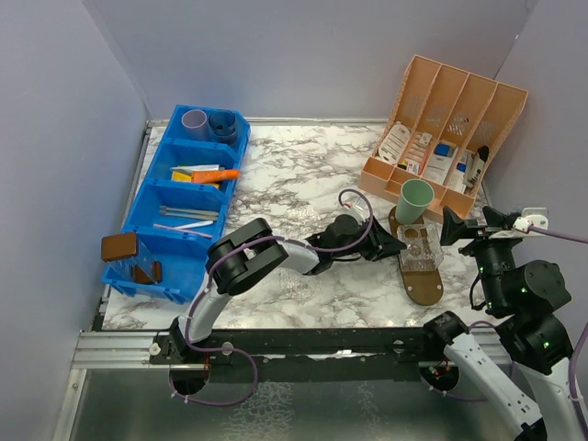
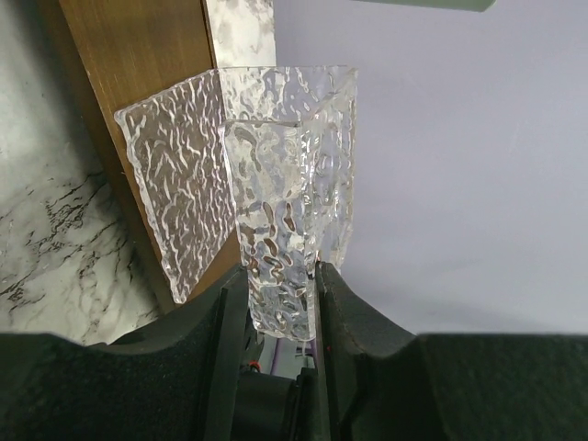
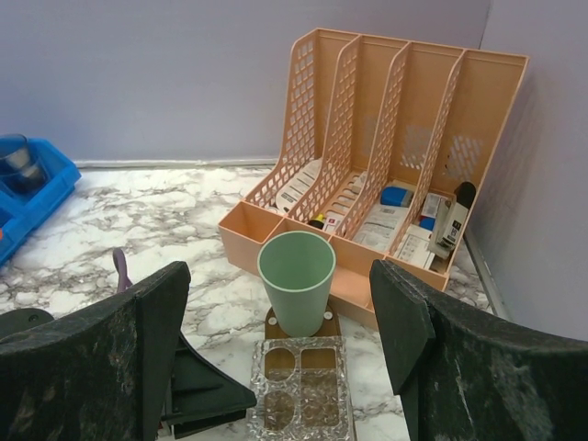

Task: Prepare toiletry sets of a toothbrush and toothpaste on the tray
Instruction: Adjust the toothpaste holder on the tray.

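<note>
A mint green cup (image 1: 415, 200) stands empty at the far end of the brown wooden tray (image 1: 424, 287). It also shows in the right wrist view (image 3: 296, 278). My left gripper (image 1: 393, 246) is shut on the edge of a clear textured holder (image 1: 421, 248) that rests on the tray just in front of the cup. The left wrist view shows the holder (image 2: 276, 184) pinched between my gripper's jaws (image 2: 280, 287). My right gripper (image 1: 457, 226) is open and empty, right of the tray, with the cup between its spread fingers in its own view (image 3: 280, 308). A lilac cup (image 1: 194, 119), a dark cup (image 1: 222, 125), toothbrushes (image 1: 188, 214) and tubes (image 1: 207, 175) lie in the blue bin.
The blue bin (image 1: 147, 207) runs along the left side. A peach organizer (image 1: 441, 138) with small boxes stands at the back right, just behind the tray. A brown-lidded clear container (image 1: 124, 250) sits at the bin's near end. Walls close in left, back and right.
</note>
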Available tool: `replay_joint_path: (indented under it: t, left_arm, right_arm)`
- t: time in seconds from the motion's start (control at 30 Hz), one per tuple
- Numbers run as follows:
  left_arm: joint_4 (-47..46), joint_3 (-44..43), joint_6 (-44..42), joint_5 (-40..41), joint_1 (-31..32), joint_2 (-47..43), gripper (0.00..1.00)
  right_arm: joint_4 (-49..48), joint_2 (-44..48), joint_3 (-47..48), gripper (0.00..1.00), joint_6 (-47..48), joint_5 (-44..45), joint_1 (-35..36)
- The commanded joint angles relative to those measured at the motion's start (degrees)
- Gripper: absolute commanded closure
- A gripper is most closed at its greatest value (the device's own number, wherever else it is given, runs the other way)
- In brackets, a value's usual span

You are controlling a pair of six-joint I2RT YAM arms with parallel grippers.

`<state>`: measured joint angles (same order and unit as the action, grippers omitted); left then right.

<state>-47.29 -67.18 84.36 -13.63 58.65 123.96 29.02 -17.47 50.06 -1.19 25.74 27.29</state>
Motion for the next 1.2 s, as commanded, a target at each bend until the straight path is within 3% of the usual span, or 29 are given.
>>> replay_joint_path:
  t: [0.0, 0.07, 0.23, 0.5, 0.77, 0.97, 1.17]
  left_arm:
    - [-3.0, 1.6, 0.9, 4.7, 0.5, -1.5, 0.72]
    - [-3.4, 1.7, 0.7, 5.0, 0.7, -1.7, 0.69]
    - [-3.8, 1.7, -0.4, 4.4, 1.0, -1.9, 0.43]
    - [-4.0, -0.5, -0.2, 2.7, 1.3, 0.4, 0.37]
    - [-4.3, -3.6, 0.2, 1.2, 1.7, 2.6, 0.4]
    - [-4.3, -3.8, 1.7, 1.1, 1.7, 3.7, 0.56]
    - [-4.4, -4.1, 2.2, 1.7, 1.7, 4.2, 0.63]
  right_arm:
    - [-1.7, 0.9, -0.6, 0.2, 0.7, -0.5, 0.5]
    - [-1.7, 0.9, -0.6, 0.2, 0.7, -0.4, 0.6]
    - [-1.8, 0.7, -0.7, 0.2, 0.8, -0.4, 0.7]
    - [-1.7, 1.0, -0.8, 0.2, 0.7, -0.3, 0.8]
    - [-1.8, 1.1, -0.9, 0.2, 0.9, -0.1, 1.0]
    - [-1.9, 1.0, -0.6, 0.19, 1.1, 0.0, 1.2]
    - [-1.9, 0.9, -0.6, 0.19, 1.1, 0.2, 1.4]
